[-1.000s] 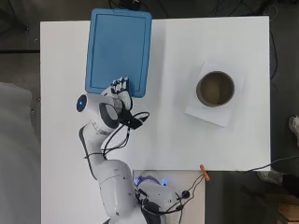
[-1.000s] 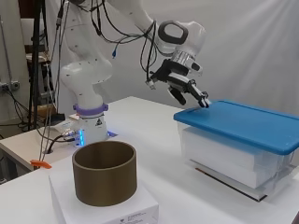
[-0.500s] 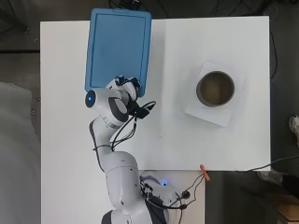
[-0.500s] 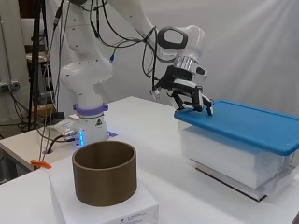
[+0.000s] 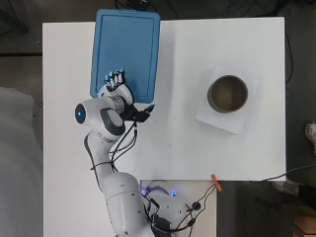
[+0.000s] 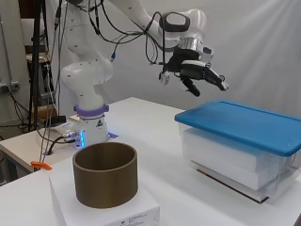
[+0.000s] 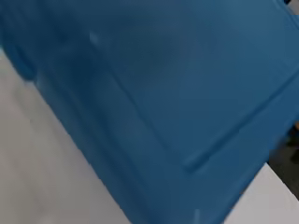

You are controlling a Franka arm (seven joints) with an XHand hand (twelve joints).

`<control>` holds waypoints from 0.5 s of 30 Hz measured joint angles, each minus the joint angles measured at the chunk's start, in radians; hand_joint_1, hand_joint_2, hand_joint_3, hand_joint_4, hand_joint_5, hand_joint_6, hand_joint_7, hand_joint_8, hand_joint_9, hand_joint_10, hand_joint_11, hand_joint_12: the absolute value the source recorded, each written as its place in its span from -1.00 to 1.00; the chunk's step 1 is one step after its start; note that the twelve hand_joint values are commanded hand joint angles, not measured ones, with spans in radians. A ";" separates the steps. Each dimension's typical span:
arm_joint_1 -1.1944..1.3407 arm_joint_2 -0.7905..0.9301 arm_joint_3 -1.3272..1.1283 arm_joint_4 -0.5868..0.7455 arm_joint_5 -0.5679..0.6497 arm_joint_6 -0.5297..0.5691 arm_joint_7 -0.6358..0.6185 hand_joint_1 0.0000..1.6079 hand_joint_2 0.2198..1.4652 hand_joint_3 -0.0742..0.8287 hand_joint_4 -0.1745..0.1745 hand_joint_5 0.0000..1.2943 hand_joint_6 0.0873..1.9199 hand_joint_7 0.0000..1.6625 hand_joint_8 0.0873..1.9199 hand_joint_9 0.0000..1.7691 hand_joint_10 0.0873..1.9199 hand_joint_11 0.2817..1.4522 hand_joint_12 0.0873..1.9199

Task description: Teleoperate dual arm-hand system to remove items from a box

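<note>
A clear plastic box (image 6: pixel 235 160) with a blue lid (image 5: pixel 127 49) (image 6: pixel 244 125) stands at the table's far left in the overhead view. The lid lies closed on it, but its white contents show through the sides. My hand (image 5: pixel 118 89) (image 6: pixel 200 75) hovers above the lid's near edge, fingers stretched out and relaxed, holding nothing and clear of the lid in the side view. The wrist view is filled by the blue lid (image 7: pixel 177 102), with a strip of white table beside it.
A brown cylindrical container (image 5: pixel 227 94) (image 6: pixel 106 174) stands on a white flat box (image 5: pixel 239 123) at the right of the table. An orange clip (image 5: pixel 216 181) lies near the table's front edge. Cables hang from the arm.
The hand has risen from the lid's near edge and swung up and out over it. The box and lid have not moved.
</note>
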 joint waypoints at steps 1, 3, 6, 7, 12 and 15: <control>0.000 0.003 -0.002 0.004 0.044 0.019 0.023 -0.98 0.08 -0.87 -0.53 -0.96 -1.00 -0.95 -1.00 -0.74 -0.99 -0.68 -1.00; -0.001 0.013 -0.002 0.010 0.140 -0.009 0.061 -1.00 0.04 -0.86 -0.58 -0.99 -1.00 -0.95 -1.00 -0.74 -1.00 -0.69 -1.00; -0.004 0.033 0.000 0.009 0.240 -0.175 0.149 -1.00 0.05 -0.84 -0.64 -1.00 -1.00 -0.88 -1.00 -0.68 -1.00 -0.70 -1.00; -0.007 0.048 -0.003 0.009 0.245 -0.232 0.202 -1.00 0.05 -0.83 -0.65 -1.00 -1.00 -0.86 -1.00 -0.66 -1.00 -0.69 -1.00; -0.021 0.086 -0.070 -0.008 0.240 -0.188 0.326 -0.95 0.11 -0.81 -0.64 -1.00 -1.00 -0.80 -1.00 -0.63 -1.00 -0.71 -1.00; -0.028 0.076 -0.132 -0.060 0.233 -0.005 0.325 -0.48 0.28 -0.80 -0.49 -0.69 -1.00 -0.53 -1.00 -0.38 -1.00 -0.51 -1.00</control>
